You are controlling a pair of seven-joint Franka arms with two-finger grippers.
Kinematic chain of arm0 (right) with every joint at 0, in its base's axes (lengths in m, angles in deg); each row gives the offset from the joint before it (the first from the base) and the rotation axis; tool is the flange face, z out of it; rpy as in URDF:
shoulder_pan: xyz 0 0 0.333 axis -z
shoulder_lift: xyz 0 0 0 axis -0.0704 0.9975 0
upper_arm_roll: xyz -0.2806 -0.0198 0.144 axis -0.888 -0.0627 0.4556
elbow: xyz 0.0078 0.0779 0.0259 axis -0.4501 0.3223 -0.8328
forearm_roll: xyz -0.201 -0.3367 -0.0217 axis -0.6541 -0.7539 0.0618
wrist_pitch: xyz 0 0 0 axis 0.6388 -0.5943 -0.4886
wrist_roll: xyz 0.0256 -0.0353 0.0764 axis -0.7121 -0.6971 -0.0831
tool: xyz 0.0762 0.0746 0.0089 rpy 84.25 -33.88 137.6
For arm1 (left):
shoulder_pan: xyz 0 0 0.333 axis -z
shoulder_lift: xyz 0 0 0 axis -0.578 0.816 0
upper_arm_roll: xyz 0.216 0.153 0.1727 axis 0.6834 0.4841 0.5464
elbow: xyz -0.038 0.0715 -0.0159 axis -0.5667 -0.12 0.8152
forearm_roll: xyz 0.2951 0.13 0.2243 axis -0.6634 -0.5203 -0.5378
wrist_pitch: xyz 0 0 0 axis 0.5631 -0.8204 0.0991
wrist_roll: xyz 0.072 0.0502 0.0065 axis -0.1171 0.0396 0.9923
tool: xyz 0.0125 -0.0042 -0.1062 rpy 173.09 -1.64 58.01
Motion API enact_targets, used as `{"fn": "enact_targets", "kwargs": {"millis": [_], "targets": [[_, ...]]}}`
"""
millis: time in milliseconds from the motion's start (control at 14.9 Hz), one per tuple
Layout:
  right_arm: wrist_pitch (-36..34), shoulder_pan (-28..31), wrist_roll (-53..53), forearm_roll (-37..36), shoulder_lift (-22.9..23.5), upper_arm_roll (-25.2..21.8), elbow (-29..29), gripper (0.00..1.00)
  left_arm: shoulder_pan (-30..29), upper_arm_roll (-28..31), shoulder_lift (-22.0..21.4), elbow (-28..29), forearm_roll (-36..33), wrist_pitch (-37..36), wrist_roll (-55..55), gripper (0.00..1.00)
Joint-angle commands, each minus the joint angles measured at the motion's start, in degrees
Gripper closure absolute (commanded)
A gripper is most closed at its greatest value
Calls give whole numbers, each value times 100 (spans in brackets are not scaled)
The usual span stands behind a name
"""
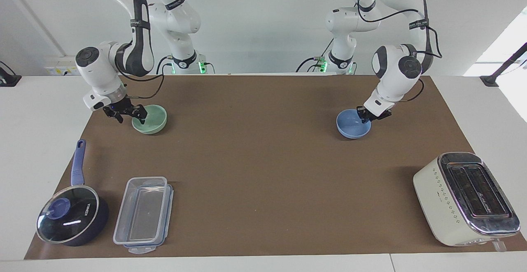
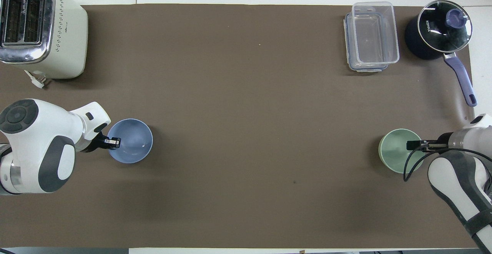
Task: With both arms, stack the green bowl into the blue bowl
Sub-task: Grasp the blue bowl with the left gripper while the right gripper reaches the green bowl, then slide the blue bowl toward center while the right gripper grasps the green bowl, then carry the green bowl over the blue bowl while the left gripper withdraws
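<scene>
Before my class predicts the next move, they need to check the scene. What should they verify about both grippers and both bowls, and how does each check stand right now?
1. Left gripper shut on the blue bowl at its rim: ok.
2. Right gripper placed at the green bowl, one finger inside the rim and one outside: ok.
3. Right gripper shut on the green bowl: not ok, its fingers are open.
4. Both bowls upright on the brown mat: ok.
5. Toaster, saucepan and clear container off the line between the bowls: ok, all are farther from the robots.
6. Left grip firm enough to lift: cannot tell.
</scene>
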Motion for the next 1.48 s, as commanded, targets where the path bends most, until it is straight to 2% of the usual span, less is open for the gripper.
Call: {"fn": "enact_targets", "kwargs": {"millis": [0, 134, 268, 336, 537, 604, 671, 805, 1007, 1208, 1409], "targets": [[-156, 61, 665, 343, -156, 59, 111, 5, 23, 4, 67, -227, 95, -125, 23, 100], [-262, 61, 1325, 791, -182, 50, 102, 5, 197, -40, 400, -1147, 113, -913, 522, 100], [-254, 61, 1485, 845, -182, 41, 102, 5, 619, -40, 752, -2105, 497, -1573, 1145, 100], [-245, 61, 1503, 837, -182, 41, 102, 5, 847, -40, 832, -2389, 708, -1724, 1540, 100], [-192, 96, 1679, 837, -173, 32, 76, 8, 1874, -40, 920, -2454, 1000, -1420, 2876, 100], [-184, 122, 1679, 837, -165, 32, 58, 13, 2208, -40, 894, -2357, 1061, -1244, 3141, 100], [-184, 140, 1679, 837, -156, 32, 49, 38, 2481, -40, 903, -2243, 1166, -1086, 3362, 100], [-184, 140, 1679, 845, -147, 32, 23, 99, 2913, -40, 1025, -2102, 1334, -656, 3653, 100], [-201, 140, 1627, 845, -156, 32, 31, 100, 3231, -40, 1157, -1865, 1370, -198, 3794, 100], [-263, 140, 1626, 845, -182, 32, -12, 100, 3266, -40, 1342, -1838, 1370, -91, 3794, 100], [-638, 70, 1600, 845, -270, 41, -450, 100, 3284, -40, 1499, -1864, 1370, -39, 3786, 100]]}}
